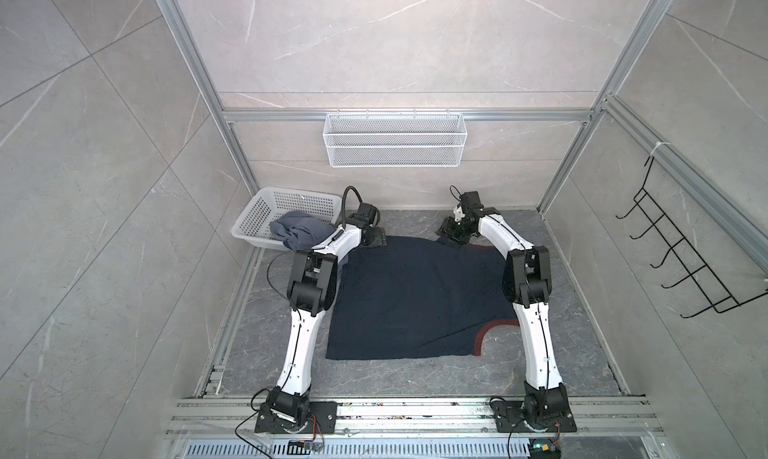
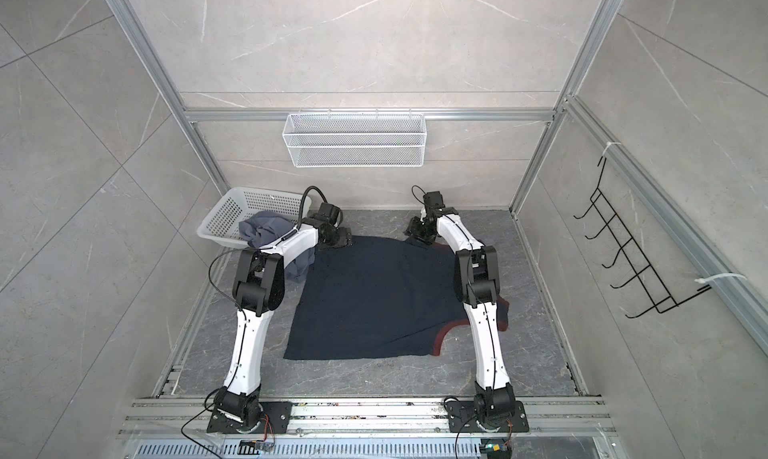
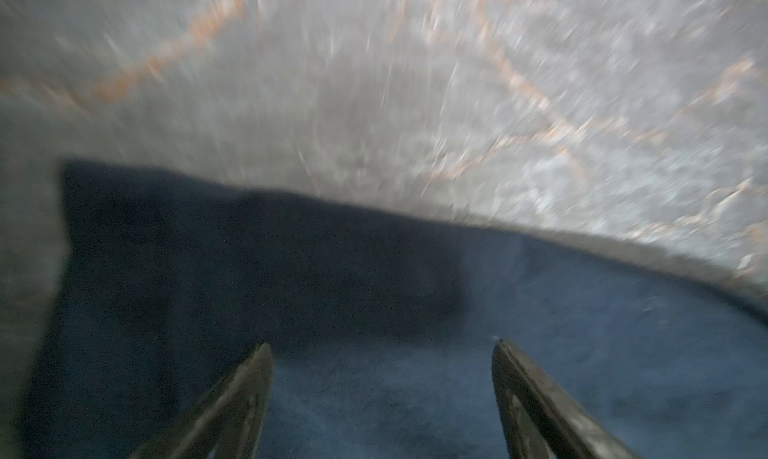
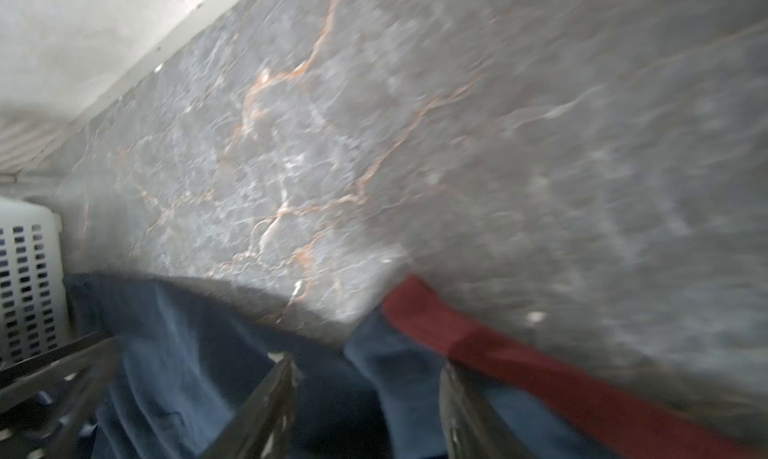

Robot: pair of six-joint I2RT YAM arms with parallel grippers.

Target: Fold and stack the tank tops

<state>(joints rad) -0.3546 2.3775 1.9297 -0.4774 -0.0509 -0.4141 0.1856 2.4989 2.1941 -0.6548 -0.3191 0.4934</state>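
Observation:
The dark navy tank top (image 1: 415, 299) (image 2: 374, 299) lies spread flat on the table, with dark-red trim (image 1: 484, 336) at its near right armhole. My left gripper (image 1: 376, 239) (image 3: 382, 347) hovers low over its far left corner, open, with only navy cloth (image 3: 582, 353) beneath the fingers. My right gripper (image 1: 449, 230) (image 4: 368, 363) is at the far right corner, its fingers apart with a raised fold of navy cloth (image 4: 187, 353) between them, next to the red trim (image 4: 498, 353). The slate blue-grey tank top (image 1: 297, 230) (image 2: 266, 228) lies crumpled in the basket and hangs over its rim.
The white perforated basket (image 1: 266, 203) (image 4: 29, 278) stands tilted at the far left corner of the table. A white wire basket (image 1: 395, 141) hangs on the back wall. A black hook rack (image 1: 685, 261) is on the right wall. Aluminium rails border the table.

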